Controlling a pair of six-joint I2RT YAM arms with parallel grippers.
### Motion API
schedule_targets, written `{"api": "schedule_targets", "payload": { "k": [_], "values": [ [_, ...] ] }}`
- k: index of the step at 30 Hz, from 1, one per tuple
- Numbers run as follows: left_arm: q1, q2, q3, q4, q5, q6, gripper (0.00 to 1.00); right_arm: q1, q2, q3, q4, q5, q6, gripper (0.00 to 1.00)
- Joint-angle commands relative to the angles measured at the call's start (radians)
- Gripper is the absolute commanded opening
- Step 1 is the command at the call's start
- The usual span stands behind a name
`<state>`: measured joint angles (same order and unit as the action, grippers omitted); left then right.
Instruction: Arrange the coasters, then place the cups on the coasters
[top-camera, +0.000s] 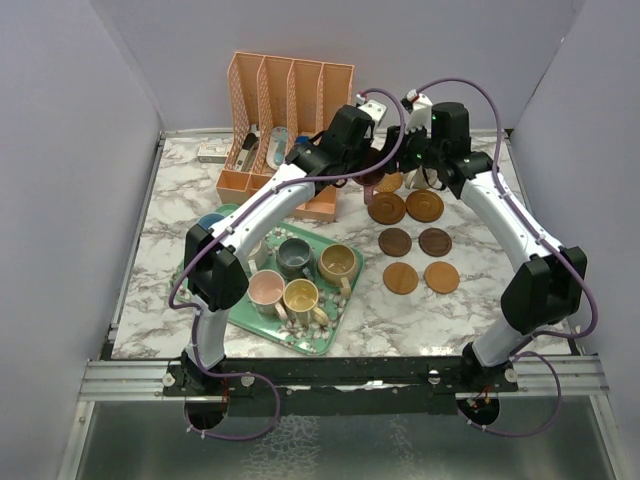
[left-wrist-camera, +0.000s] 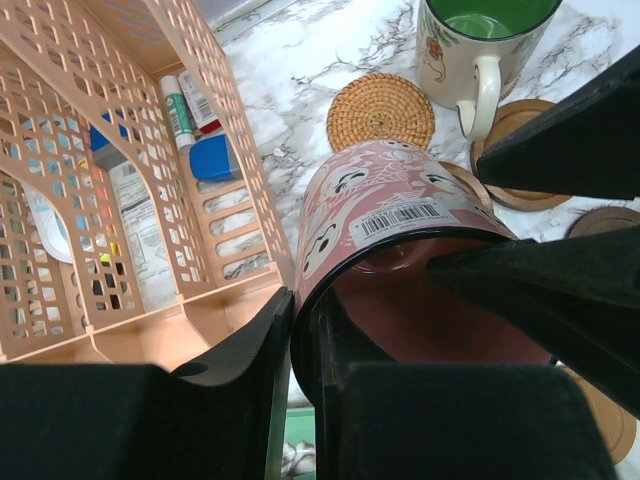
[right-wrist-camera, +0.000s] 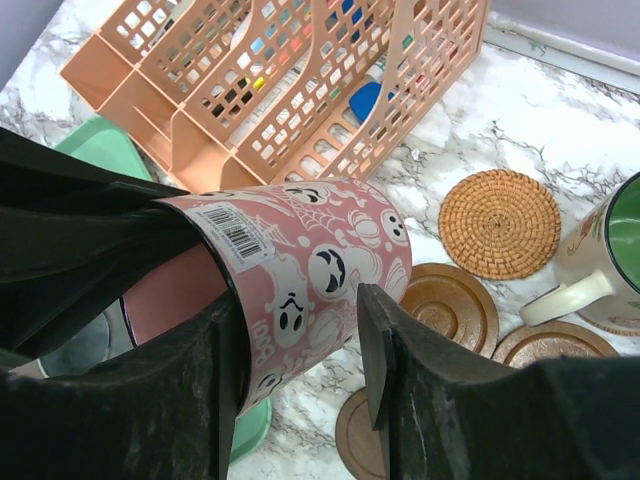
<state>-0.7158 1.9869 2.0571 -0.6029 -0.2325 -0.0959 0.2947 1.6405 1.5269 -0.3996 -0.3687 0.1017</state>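
- Pink cup (right-wrist-camera: 310, 260) is held tilted over the coasters (top-camera: 396, 242), rim pinched by the left gripper (left-wrist-camera: 300, 330)
- Right gripper (right-wrist-camera: 300, 335) is set astride its rim; contact cannot be told
- Handover is judged; upright placing on a bare coaster (right-wrist-camera: 450, 305) is needed next

pink ghost-print mug (right-wrist-camera: 310, 270) tipped sideways above brown coasters (top-camera: 401, 277), cream mug (left-wrist-camera: 480, 50) upright beside woven coaster (right-wrist-camera: 499, 222)

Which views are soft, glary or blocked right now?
Top external: evenly lit and sharp, no glare, only soft shadows under the arms on the marble table. Left wrist: its own fingers are a dark, unfocused mass across the bottom, but the pink mug and its barcode are readable. Right wrist: its fingers are likewise dark and blurred, and the woven coaster is crisp.
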Motion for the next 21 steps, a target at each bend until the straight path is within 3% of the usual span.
{"api": "schedule_targets", "payload": {
  "k": [1, 10, 17, 21],
  "values": [
    [-0.008, -0.035, 0.025, 0.124, -0.071, -0.055, 0.0, 0.014, 0.01, -0.024, 0.012, 0.085, -0.021, 0.45],
    [-0.013, -0.04, 0.022, 0.127, -0.061, -0.075, 0.0, 0.02, 0.018, -0.04, 0.014, 0.175, -0.045, 0.24],
    [-0.013, -0.069, -0.022, 0.16, 0.057, -0.08, 0.02, 0.019, 0.004, -0.068, 0.027, 0.227, -0.06, 0.02],
    [-0.013, -0.084, -0.037, 0.164, 0.111, -0.078, 0.05, 0.018, -0.015, -0.094, 0.039, 0.242, -0.062, 0.01]
  ]
}}
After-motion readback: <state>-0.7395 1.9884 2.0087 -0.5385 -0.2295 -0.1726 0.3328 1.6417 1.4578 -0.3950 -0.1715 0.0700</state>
